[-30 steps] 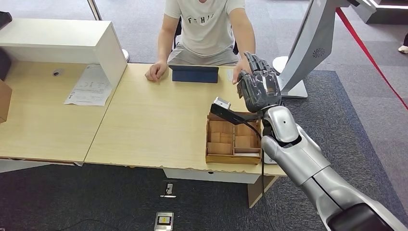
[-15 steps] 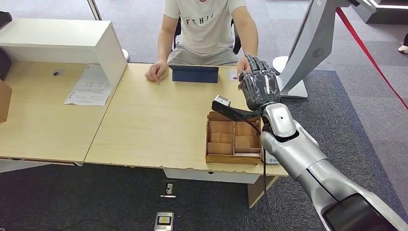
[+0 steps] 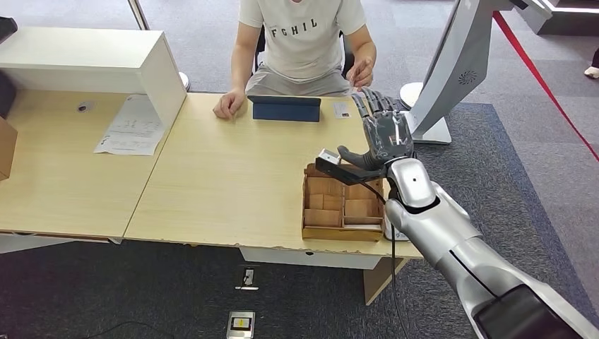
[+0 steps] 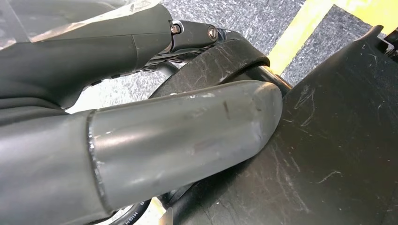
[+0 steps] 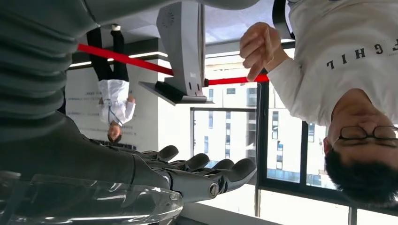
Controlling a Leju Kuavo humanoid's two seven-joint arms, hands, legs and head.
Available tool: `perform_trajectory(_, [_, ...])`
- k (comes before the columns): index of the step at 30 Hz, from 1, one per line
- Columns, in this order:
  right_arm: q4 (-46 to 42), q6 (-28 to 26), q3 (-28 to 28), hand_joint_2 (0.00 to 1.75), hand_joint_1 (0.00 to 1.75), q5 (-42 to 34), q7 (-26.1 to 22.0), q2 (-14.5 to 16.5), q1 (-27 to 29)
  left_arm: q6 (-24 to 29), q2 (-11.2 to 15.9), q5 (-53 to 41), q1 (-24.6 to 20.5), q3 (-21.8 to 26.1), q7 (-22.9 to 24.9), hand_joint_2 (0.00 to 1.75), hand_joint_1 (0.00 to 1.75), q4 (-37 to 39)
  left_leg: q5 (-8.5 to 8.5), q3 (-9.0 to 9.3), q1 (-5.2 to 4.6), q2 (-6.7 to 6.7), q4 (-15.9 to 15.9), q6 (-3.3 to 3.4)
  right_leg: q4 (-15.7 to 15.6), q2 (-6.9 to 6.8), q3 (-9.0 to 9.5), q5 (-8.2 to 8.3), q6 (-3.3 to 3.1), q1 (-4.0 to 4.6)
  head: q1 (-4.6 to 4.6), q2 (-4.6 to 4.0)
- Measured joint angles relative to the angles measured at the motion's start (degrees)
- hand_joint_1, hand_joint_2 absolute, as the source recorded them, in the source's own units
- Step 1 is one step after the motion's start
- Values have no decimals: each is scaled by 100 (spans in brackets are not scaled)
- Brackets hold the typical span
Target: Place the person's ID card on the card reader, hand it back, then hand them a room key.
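Note:
My right hand point(image 3: 385, 134) hovers palm down over the table's right side, fingers stretched out and holding nothing; its bare fingers point(image 5: 206, 176) also show in the right wrist view. A small white card point(image 3: 342, 109) lies on the table just right of the dark blue card reader point(image 3: 286, 108). The seated person's hand point(image 3: 362, 70) is raised near their chest, fingers curled, above and beyond my hand. A wooden compartment box point(image 3: 311, 212) sits under my forearm, with a white card point(image 3: 364, 220) in its front compartment. My left hand point(image 4: 164, 136) shows its thumb close up; its fingers are hidden.
A paper sheet point(image 3: 131, 127) lies at the left by a white raised counter point(image 3: 92, 60). A grey kiosk stand point(image 3: 452, 70) and a red barrier rope point(image 3: 544, 85) are at the right. The person's other hand point(image 3: 227, 106) rests on the table.
The person's hand has lifted from beside the card up toward their chest. My right hand has opened its fingers and dropped slightly toward me.

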Motion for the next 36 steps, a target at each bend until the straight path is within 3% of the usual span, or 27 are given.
perform_trajectory(6, [-44, 118, -52, 0, 0, -101, 250, -447, 11, 3, 6, 147, 10, 3, 30, 0, 0, 5, 0, 0, 0, -5, 6, 1, -6, -1, 0, 2, 3, -1, -1, 0])
perform_trajectory(14, [-226, 491, -631, 0, 0, -1464, 578, -1725, 176, 72, 30, 240, 45, 4, 15, 0, 0, 10, -3, -6, -2, -9, 15, 7, -13, -4, 2, 8, 13, -6, 1, 0])
perform_trajectory(19, [-363, 527, -1145, 0, 0, -2225, 815, -2553, 728, 86, 31, 186, 49, 4, 18, 0, 0, 11, -6, -7, -5, -10, 14, 10, -18, -4, 5, 9, 17, -5, -1, 0])
perform_trajectory(24, [-356, 562, -1636, 0, 0, -3218, 946, -3123, 1630, 103, 31, 153, 48, 4, 23, 0, 0, 11, -9, -11, -4, -20, 11, 13, -19, -4, 2, 8, 18, -2, -1, 0])
perform_trajectory(30, [176, 433, -2413, 0, 0, -5282, 130, -3287, 2838, 145, 31, 266, 51, 4, -95, 0, 0, 11, -9, -14, 1, -44, 8, 12, -19, -14, 5, -1, 18, 2, -1, 0])
perform_trajectory(33, [593, 616, -2947, 0, 0, -6377, -402, -3117, 3525, 176, 25, 317, 59, 4, -150, 0, 0, 11, -10, -17, 5, -59, 6, 11, -19, -29, 9, -6, 17, 5, -1, 0])
perform_trajectory(36, [976, 752, -3424, 0, 0, -6887, -630, -2780, 4153, 183, 16, 336, 64, 4, -171, 0, 0, 11, -12, -17, 8, -60, 3, 8, -19, -31, 9, -11, 12, 9, -2, 0])
